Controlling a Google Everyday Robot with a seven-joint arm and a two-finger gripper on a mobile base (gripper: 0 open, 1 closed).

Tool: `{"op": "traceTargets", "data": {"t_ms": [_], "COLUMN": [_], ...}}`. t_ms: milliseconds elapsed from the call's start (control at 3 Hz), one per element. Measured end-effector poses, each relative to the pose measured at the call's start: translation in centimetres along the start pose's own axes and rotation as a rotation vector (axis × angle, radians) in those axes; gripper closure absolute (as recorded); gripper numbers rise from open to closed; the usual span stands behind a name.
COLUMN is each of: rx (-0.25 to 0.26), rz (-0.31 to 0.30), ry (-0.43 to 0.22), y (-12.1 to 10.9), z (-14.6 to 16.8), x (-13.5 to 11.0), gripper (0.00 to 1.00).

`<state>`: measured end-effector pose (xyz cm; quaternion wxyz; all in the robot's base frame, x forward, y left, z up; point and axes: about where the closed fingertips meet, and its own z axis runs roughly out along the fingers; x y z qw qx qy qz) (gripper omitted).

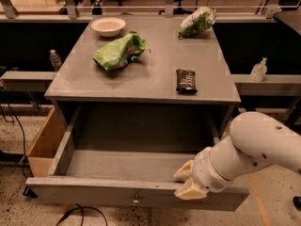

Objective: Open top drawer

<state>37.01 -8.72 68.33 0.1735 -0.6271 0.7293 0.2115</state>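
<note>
The top drawer (94, 192) is a wide grey drawer pulled far out of the grey cabinet, its deep grey interior (122, 161) open to view. A small round metal knob (136, 201) sits at the centre of its front panel. My gripper (187, 182), with pale tan fingers, rests over the top edge of the front panel right of the knob, one finger inside the drawer and one on the outside. The white arm (254, 147) reaches in from the right.
On the cabinet top (155, 74) lie a white bowl (108, 26), a green chip bag (120, 51), a second green bag (196, 21) and a dark snack bar (186, 80). A pale tan wooden box (44, 142) stands at the left. Bottles (55, 59) (257, 69) stand on the side shelves.
</note>
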Motion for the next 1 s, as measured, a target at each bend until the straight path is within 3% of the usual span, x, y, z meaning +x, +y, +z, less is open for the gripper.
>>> {"op": "traceTargets", "data": {"t_ms": [333,667,1000], "rx": [0.0,0.0,0.0], "rz": [-0.002,-0.005,-0.005], "ry": [0.002,0.003,0.003], "y": [0.06,0.12,0.12], "z": [0.0,0.0,0.0], "x": [-0.07,-0.15,-0.15], "gripper": [0.13,0.0,0.0]}}
